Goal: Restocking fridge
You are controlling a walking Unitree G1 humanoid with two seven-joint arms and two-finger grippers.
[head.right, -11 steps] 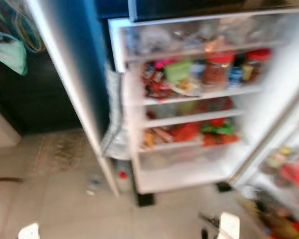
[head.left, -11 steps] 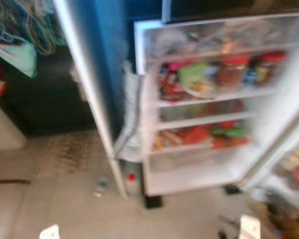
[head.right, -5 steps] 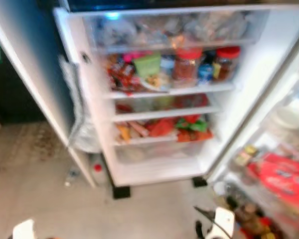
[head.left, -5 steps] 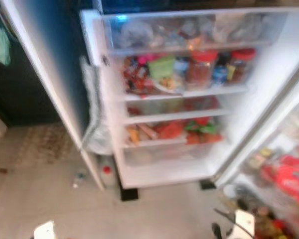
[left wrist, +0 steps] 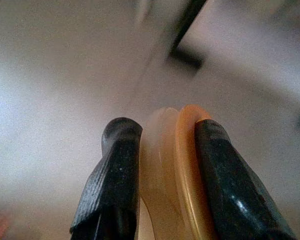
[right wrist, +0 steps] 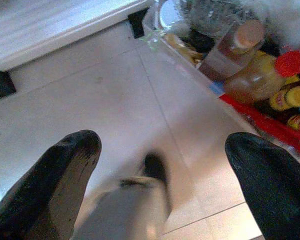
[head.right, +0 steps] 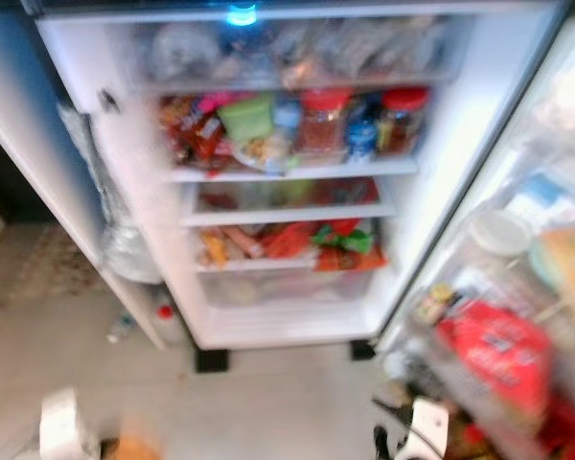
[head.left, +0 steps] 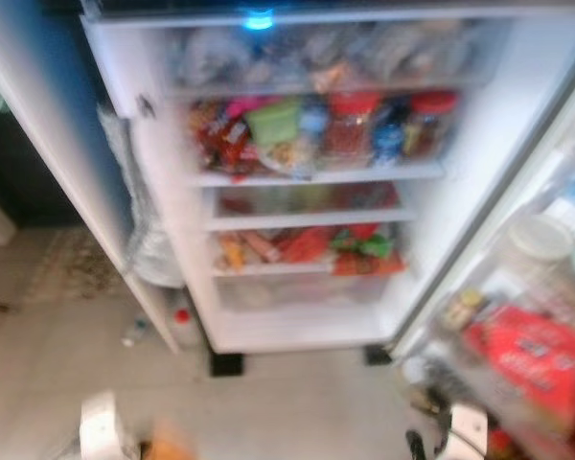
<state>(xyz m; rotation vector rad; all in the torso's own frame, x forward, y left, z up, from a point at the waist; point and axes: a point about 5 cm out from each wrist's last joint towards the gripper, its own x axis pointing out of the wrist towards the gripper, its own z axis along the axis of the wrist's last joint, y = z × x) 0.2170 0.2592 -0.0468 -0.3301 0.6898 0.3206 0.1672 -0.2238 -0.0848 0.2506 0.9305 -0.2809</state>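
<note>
Long black fingers (right wrist: 60, 175), scuffed and tapering, on silver-white arms (head.right: 62, 422).

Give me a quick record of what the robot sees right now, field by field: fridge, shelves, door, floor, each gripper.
fridge: open fridge, blue light at the top
shelves: red-lidded jars and packets on an upper shelf; more packets lower down
door: door rack on the right with a red packet
floor: small bottle on the tiles by the fridge
left gripper: jaws shut on a pale orange item
right gripper: jaws open, above the tiles near the bottles
</note>
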